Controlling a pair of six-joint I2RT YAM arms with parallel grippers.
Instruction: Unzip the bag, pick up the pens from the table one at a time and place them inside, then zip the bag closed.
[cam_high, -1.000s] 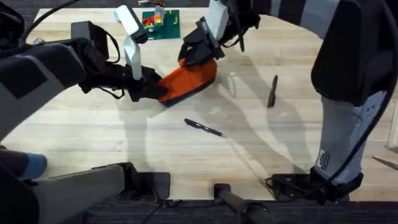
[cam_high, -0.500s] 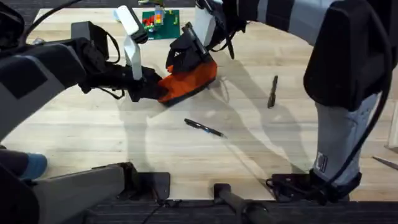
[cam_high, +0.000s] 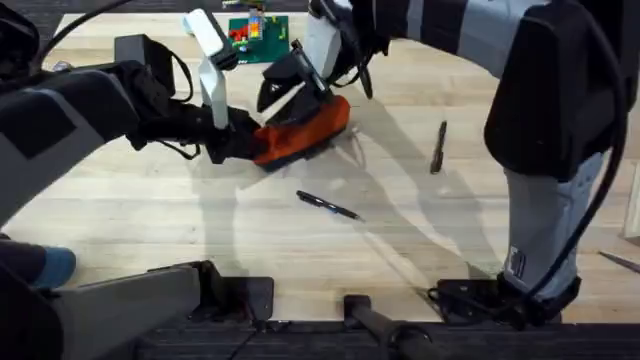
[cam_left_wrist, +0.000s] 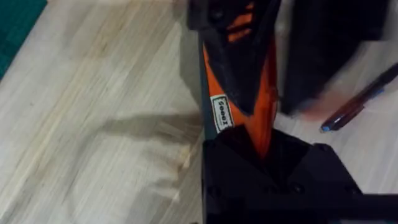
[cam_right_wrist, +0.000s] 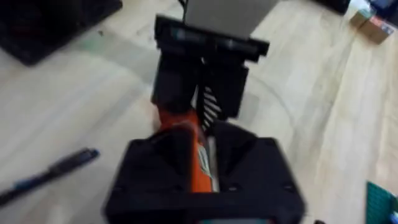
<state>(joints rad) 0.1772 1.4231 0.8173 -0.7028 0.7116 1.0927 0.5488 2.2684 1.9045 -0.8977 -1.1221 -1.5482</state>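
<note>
Currently the left gripper (cam_high: 240, 143) is pinched on the near-left end of the bag (cam_high: 300, 132) — the left wrist view shows the orange fabric running straight into the clamped fingers (cam_left_wrist: 231, 163). The bag is held above the table (cam_high: 150, 210) left of centre and toward the far side, long axis slanting up to the right. Judged soft and light: it will fold or drag unless one end is anchored, so an end-pinch plus a grip on the zipper pull looks like the sensible hold, not the middle of the cloth. The right gripper (cam_high: 283, 88) sits over the bag's top edge; the right wrist view shows its fingers (cam_right_wrist: 155, 168) pressed against the orange strip, now opening at the zipper line, though the pull itself cannot be made out. One pen (cam_high: 328, 206) lies on the table nearer the bases, just right of the bag; the second pen (cam_high: 438, 146) lies well apart to the right. Both are thin, stiff and likely slippery — best taken at mid-shaft. Versus one second ago: the right gripper has travelled left along the bag's top toward the left gripper; pens unmoved.
</note>
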